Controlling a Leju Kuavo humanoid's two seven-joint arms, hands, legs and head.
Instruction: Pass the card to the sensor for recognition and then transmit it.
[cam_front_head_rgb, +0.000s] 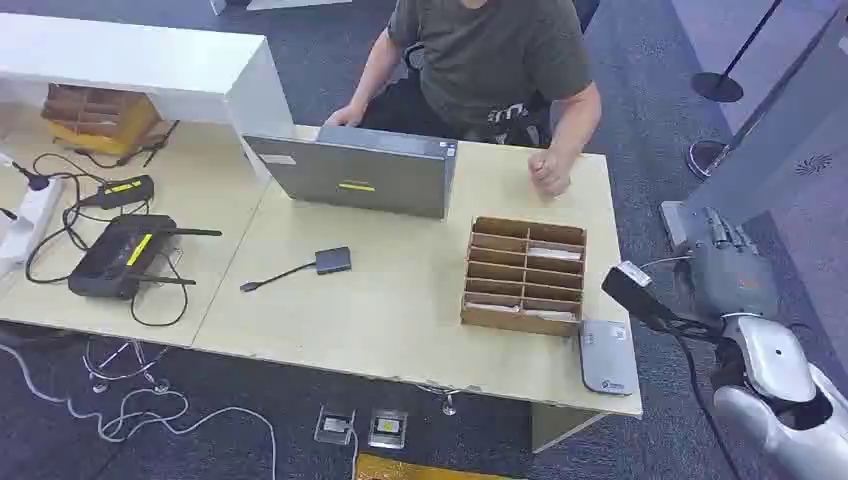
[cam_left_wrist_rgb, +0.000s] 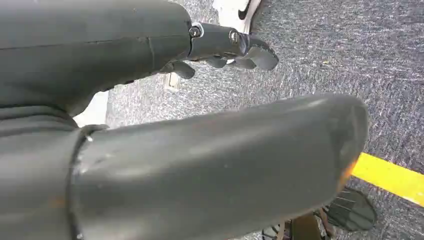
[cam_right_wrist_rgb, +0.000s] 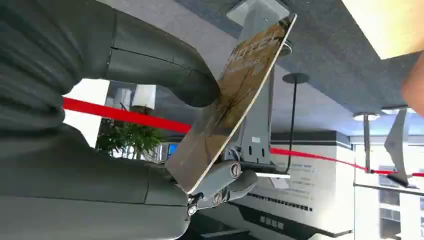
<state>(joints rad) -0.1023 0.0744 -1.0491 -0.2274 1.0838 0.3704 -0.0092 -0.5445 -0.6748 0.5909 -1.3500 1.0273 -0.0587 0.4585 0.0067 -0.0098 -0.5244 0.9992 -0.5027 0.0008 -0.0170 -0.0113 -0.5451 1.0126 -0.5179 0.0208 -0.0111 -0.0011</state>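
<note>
Beyond the tabletop (cam_front_head_rgb: 400, 300) edge at lower right, our right hand (cam_front_head_rgb: 640, 292) holds the card (cam_right_wrist_rgb: 230, 100), just right of the sensor (cam_front_head_rgb: 607, 357).

The right arm (cam_front_head_rgb: 770, 380) comes in from the lower right, bent at the wrist, its right hand (cam_front_head_rgb: 722, 262) raised. In the right wrist view the thick thumb (cam_right_wrist_rgb: 165, 65) and the darker fingers (cam_right_wrist_rgb: 225, 180) pinch a card (cam_right_wrist_rgb: 230, 100) between them. The left hand (cam_left_wrist_rgb: 220, 47) hangs low, fingers open and extended, holding nothing.
</note>
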